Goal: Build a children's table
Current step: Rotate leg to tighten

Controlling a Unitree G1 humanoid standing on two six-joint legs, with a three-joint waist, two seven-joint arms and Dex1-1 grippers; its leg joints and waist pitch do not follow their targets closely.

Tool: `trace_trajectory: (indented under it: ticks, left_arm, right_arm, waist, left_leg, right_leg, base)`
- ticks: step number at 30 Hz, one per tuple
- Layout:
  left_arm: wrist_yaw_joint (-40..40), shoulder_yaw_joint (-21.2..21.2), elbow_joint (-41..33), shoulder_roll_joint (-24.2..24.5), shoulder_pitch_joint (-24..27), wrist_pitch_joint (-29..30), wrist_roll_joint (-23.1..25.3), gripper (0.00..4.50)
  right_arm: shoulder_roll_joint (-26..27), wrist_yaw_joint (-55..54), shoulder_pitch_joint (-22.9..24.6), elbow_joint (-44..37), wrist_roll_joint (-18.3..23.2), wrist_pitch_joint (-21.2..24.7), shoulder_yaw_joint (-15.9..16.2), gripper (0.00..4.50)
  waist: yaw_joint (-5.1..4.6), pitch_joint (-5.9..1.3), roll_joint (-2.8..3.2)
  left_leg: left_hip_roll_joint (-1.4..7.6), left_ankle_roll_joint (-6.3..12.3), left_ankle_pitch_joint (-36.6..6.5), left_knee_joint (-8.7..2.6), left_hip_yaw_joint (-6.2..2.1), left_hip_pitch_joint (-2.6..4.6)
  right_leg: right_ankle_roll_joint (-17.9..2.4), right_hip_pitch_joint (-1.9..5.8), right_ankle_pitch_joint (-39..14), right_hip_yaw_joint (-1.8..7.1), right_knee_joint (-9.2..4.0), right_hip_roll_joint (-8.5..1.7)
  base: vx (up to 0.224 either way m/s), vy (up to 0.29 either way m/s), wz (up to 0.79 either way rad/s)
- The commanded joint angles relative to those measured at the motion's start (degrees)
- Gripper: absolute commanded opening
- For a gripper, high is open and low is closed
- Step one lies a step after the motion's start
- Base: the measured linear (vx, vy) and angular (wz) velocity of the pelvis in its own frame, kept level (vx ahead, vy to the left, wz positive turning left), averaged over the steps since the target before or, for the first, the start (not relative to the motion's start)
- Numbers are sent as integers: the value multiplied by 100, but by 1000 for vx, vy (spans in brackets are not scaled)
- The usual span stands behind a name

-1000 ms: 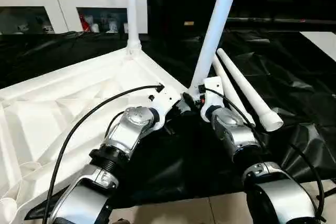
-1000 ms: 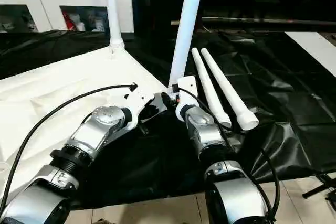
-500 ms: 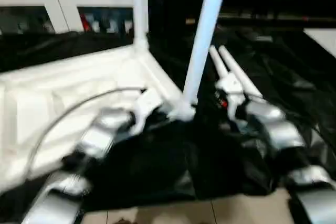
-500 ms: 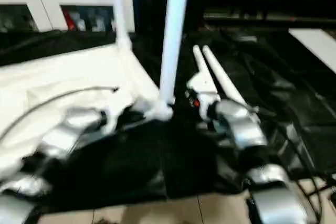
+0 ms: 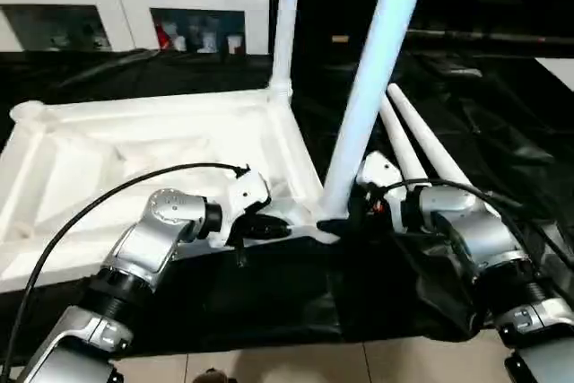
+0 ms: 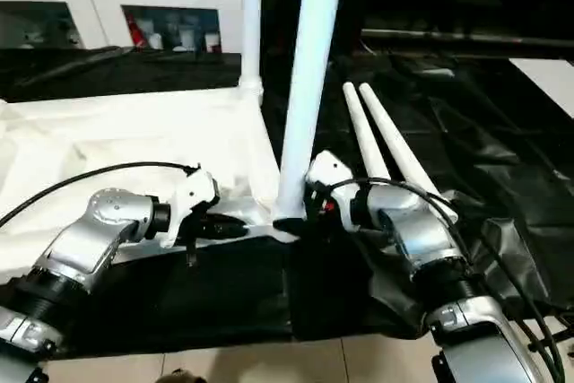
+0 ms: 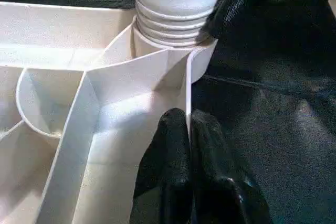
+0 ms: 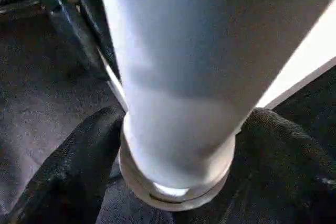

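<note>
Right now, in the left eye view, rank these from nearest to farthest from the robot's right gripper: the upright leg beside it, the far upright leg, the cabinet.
1. Near upright leg, between the right gripper fingers.
2. Far upright leg, at the tabletop's back corner.
3. Cabinet, behind everything.

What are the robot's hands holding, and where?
Left gripper pinches the tabletop's edge wall. Right gripper straddles the near leg's base.

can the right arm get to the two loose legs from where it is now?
Probably yes. The two loose legs lie bare on the black cover just beyond the right gripper, nothing between; but its fingers first have to come off the upright leg they straddle.
</note>
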Motion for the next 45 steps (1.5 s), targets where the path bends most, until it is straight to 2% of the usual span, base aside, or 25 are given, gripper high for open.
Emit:
trace_trajectory:
  ticks: [1, 5, 6, 8, 10, 14, 17, 18, 19, 21, 23, 24, 25, 26, 28, 29, 30, 31, 34, 36, 38, 42, 43, 44, 45]
  left_arm:
    - [-205, -90, -278, -82, 6, -33, -198, 0]
    - [-213, -100, -287, -72, 8, -26, -192, 0]
    - [-215, -102, -290, -72, 10, -23, -186, 0]
    - [-226, -105, -294, -65, 16, -18, -183, 0]
    - [-235, -104, -293, -56, 23, -19, -183, 0]
    - [-193, -104, -250, -65, 25, -55, -155, 0]
    - [288, -48, 75, -233, -96, -105, 39, 0]
    - [718, 2, 381, -385, -225, -187, 202, 0]
    - [1026, 53, 599, -502, -324, -233, 287, 0]
    - [1346, 88, 795, -628, -435, -184, 372, 0]
    - [2180, 188, 1196, -956, -691, -55, 538, 0]
    - [2250, 200, 1228, -987, -712, -51, 546, 0]
    - [2948, 315, 1557, -1321, -941, -4, 609, 0]
    - [3101, 322, 1647, -1432, -1015, -5, 622, 0]
    - [3316, 291, 1789, -1582, -1124, -92, 700, 0]
    - [3362, 245, 1864, -1628, -1168, -153, 760, 0]
    - [3387, 206, 1965, -1663, -1211, -245, 819, 0]
    - [3407, 193, 2038, -1685, -1238, -297, 850, 0]
    - [3377, 191, 2168, -1708, -1289, -444, 858, 0]
    - [3349, 194, 2270, -1718, -1320, -595, 852, 0]
    - [3333, 196, 2299, -1713, -1327, -626, 849, 0]
    - [3302, 251, 2447, -1699, -1388, -906, 834, 0]
    - [3402, 309, 2526, -1720, -1446, -1120, 838, 0]
    - [3531, 338, 2601, -1731, -1499, -1391, 862, 0]
    - [3531, 338, 2601, -1731, -1499, -1391, 862, 0]
  right_arm:
    - [48, -31, -59, 18, -63, -17, 15, 391]
    - [69, -55, -84, 13, -18, 29, -3, 360]
    - [70, -45, -84, 10, -4, 31, -8, 338]
    - [77, -41, -83, 14, 9, 29, -18, 334]
    - [90, -43, -70, 15, 14, 24, -29, 302]
    - [151, -106, -18, 48, 49, 5, -96, 290]
    - [370, -679, -45, 337, 32, 14, -282, 277]
    - [521, -1224, -99, 642, -84, -48, -384, 275]
    - [633, -1620, -141, 862, -149, -18, -458, 275]
    - [770, -2077, -179, 1073, -195, 49, -557, 274]
    - [1102, -3243, -304, 1524, -133, 222, -924, 274]
    - [1127, -3342, -315, 1559, -124, 228, -957, 273]
    - [1395, -4343, -442, 1923, 0, 299, -1323, 273]
    - [1481, -4664, -491, 2035, 67, 309, -1459, 273]
    - [1600, -5100, -574, 2196, 133, 300, -1636, 273]
    - [1635, -5261, -611, 2235, 55, 230, -1616, 273]
    - [1662, -5379, -657, 2304, -6, 146, -1604, 273]
    - [1686, -5401, -697, 2365, -27, 71, -1604, 273]
    - [1755, -5339, -810, 2545, 19, -128, -1679, 273]
    - [1800, -5287, -874, 2615, 80, -241, -1739, 328]
    - [1811, -5245, -892, 2598, 115, -299, -1761, 344]
    - [1764, -5176, -941, 2465, -17, -573, -1562, 384]
    - [1677, -5035, -830, 2076, -85, -598, -1459, 384]
    - [1583, -4879, -663, 1603, -137, -561, -1362, 384]
    - [1583, -4879, -663, 1603, -137, -561, -1362, 384]
  waist:
    - [-25, -355, -20]
    - [-26, -360, -24]
    - [-27, -360, -22]
    - [-31, -361, -22]
    - [-38, -358, -23]
    - [-52, -360, -18]
    - [-71, -357, -15]
    - [-76, -358, -21]
    - [-100, -342, -15]
    - [-106, -353, -24]
    - [-117, -337, -20]
    - [-122, -342, -21]
    - [-128, -352, -22]
    - [-140, -340, -15]
    - [-121, -375, -28]
    - [-122, -376, -27]
    - [-110, -385, 10]
    - [-115, -387, -10]
    - [-100, -377, -5]
    - [-106, -369, -8]
    - [-105, -360, -12]
    - [-88, -365, -20]
    - [-84, -362, -96]
    - [-57, -366, -72]
    - [-44, -365, -74]
  left_leg:
    - [283, 150, -1050, -398, -126, 100]
    - [280, 182, -966, -389, -123, 101]
    - [278, 191, -955, -388, -123, 99]
    - [277, 195, -985, -385, -123, 97]
    - [277, 188, -1003, -389, -126, 96]
    - [276, 170, -1002, -387, -128, 95]
    - [267, 155, -991, -385, -125, 90]
    - [269, 110, -1049, -390, -133, 103]
    - [265, 49, -1110, -401, -129, 113]
    - [251, -66, -1249, -406, -141, 126]
    - [259, -92, -1302, -419, -141, 130]
    - [250, -146, -1399, -421, -154, 145]
    - [256, -165, -1381, -422, -153, 132]
    - [251, -193, -1403, -427, -146, 148]
    - [248, -156, -1250, -411, -150, 128]
    - [243, -133, -1207, -408, -149, 114]
    - [229, -86, -1111, -399, -145, 105]
    - [227, -42, -1083, -395, -137, 102]
    - [237, 1, -1182, -402, -136, 106]
    - [235, -4, -1310, -410, -137, 113]
    - [240, -16, -1397, -419, -142, 120]
    - [245, 5, -1326, -417, -142, 109]
    - [237, 44, -1271, -412, -134, 99]
    - [243, 70, -1213, -407, -133, 107]
    - [239, 101, -1161, -408, -137, 88]
  right_leg:
    - [-1270, 257, -1073, 293, -394, -366]
    - [-1291, 260, -943, 289, -380, -358]
    - [-1300, 261, -920, 289, -377, -357]
    - [-1300, 264, -954, 288, -380, -359]
    - [-1288, 262, -1007, 286, -384, -359]
    - [-1292, 265, -1000, 287, -382, -356]
    - [-1308, 255, -991, 289, -385, -356]
    - [-1286, 259, -1094, 285, -399, -361]
    - [-1260, 231, -1195, 289, -422, -353]
    - [-1182, 246, -1482, 283, -441, -365]
    - [-1124, 225, -1556, 296, -466, -365]
    - [-1077, 222, -1738, 288, -476, -371]
    - [-1037, 231, -1762, 292, -478, -383]
    - [-1025, 197, -1793, 298, -501, -370]
    - [-1017, 234, -1499, 287, -472, -376]
    - [-1023, 242, -1398, 286, -459, -371]
    - [-1029, 250, -1229, 282, -441, -365]
    - [-1038, 251, -1123, 279, -441, -354]
    - [-1061, 251, -1160, 275, -452, -364]
    - [-1062, 237, -1316, 274, -475, -365]
    - [-1038, 236, -1456, 274, -490, -370]
    - [-1008, 236, -1479, 276, -490, -381]
    - [-985, 237, -1501, 270, -491, -372]
    - [-939, 239, -1443, 278, -484, -378]
    - [-895, 255, -1373, 277, -487, -367]
  base:
    - [0, 0, 0]
    - [0, 0, 0]
    - [0, 0, 0]
    - [0, 0, 0]
    - [0, 0, 0]
    - [0, 0, 0]
    - [0, 0, 0]
    - [0, 0, 0]
    - [0, 0, 0]
    - [0, 0, 0]
    - [0, 0, 0]
    - [0, 0, 0]
    - [0, 0, 0]
    - [0, 0, 0]
    - [0, 0, 0]
    - [0, 0, 0]
    - [0, 0, 0]
    - [0, 0, 0]
    - [0, 0, 0]
    - [0, 0, 0]
    - [0, 0, 0]
    - [0, 0, 0]
    - [0, 0, 0]
    - [0, 0, 0]
    - [0, 0, 0]
